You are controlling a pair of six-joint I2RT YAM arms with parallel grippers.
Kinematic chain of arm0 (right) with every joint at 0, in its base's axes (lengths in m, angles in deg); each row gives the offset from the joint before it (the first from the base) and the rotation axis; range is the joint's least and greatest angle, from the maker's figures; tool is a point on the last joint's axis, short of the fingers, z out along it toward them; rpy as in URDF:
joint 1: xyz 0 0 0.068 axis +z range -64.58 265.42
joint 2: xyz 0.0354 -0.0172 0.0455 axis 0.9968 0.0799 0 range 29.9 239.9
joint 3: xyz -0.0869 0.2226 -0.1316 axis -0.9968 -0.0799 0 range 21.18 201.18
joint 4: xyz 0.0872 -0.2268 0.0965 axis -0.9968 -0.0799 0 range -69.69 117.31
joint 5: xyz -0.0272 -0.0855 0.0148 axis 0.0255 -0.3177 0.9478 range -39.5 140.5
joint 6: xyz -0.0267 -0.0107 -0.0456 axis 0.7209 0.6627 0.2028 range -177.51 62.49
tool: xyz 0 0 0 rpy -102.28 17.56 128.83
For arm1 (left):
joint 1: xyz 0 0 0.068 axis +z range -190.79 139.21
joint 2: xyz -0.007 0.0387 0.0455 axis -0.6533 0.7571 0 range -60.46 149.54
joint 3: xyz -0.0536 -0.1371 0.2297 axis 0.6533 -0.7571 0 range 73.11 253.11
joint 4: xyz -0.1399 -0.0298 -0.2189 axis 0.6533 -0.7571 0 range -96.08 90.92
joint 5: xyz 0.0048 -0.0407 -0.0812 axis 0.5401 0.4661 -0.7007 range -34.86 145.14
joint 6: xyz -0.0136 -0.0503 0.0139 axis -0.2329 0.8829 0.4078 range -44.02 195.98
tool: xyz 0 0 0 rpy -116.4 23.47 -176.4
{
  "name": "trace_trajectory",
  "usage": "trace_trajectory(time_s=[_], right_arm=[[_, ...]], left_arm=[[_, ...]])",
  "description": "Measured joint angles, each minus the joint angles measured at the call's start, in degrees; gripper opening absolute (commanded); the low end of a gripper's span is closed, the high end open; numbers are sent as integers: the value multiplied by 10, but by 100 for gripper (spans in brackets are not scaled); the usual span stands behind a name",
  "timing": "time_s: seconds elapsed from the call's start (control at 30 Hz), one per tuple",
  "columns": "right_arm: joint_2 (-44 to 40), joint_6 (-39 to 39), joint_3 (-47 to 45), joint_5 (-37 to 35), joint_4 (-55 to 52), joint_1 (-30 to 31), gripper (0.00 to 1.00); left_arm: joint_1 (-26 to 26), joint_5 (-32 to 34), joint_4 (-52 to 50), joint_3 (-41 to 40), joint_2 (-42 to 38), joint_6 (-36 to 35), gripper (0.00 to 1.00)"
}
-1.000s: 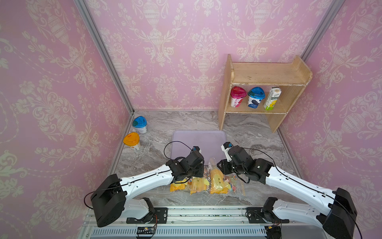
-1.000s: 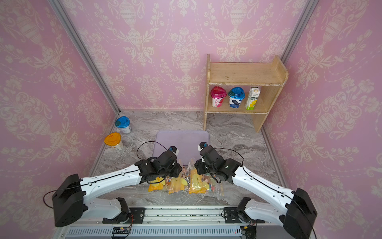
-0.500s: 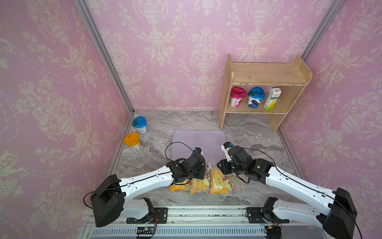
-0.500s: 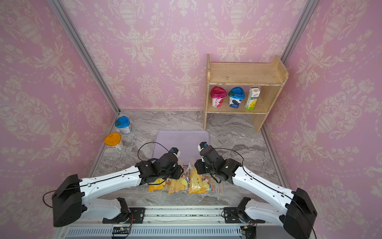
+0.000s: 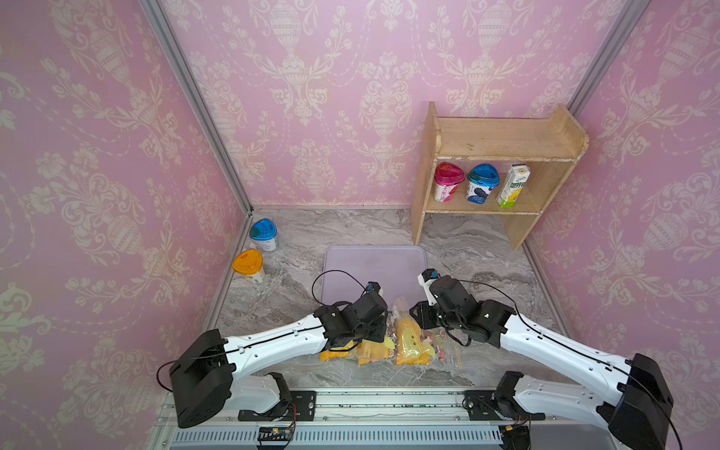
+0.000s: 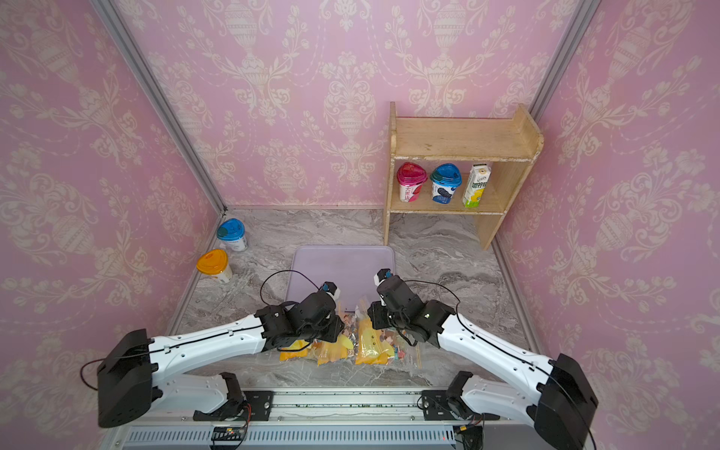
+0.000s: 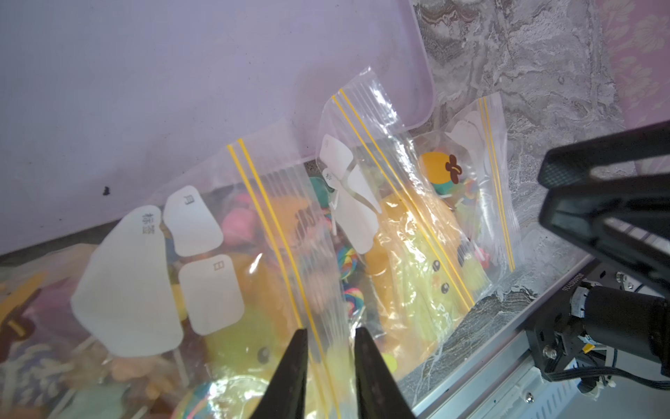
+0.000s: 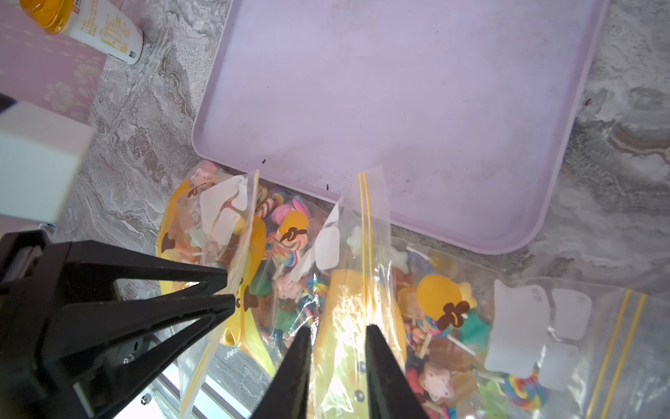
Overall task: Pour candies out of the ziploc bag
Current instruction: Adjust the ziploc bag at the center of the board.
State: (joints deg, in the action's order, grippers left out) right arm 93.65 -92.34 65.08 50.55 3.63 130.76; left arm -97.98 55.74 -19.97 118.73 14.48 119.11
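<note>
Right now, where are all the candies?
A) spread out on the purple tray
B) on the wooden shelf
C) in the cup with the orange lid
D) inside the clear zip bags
D: the candies show through the clear zip bags, which lie at the near edge of the purple tray, and no candy has been tipped onto the tray.
</note>
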Motion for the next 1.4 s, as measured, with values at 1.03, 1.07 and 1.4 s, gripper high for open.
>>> trace_trajectory(time_s=[1.03,1.07,1.4], right_arm=[[98,-28,-5,88,141,78,35],[100,-28,-5,90,146,78,34],[131,-28,-1,112,174,78,31]], left_arm=[[17,3,68,-89,-113,16,14],[19,3,68,-90,-118,15,16],[30,1,87,-113,-153,16,25]])
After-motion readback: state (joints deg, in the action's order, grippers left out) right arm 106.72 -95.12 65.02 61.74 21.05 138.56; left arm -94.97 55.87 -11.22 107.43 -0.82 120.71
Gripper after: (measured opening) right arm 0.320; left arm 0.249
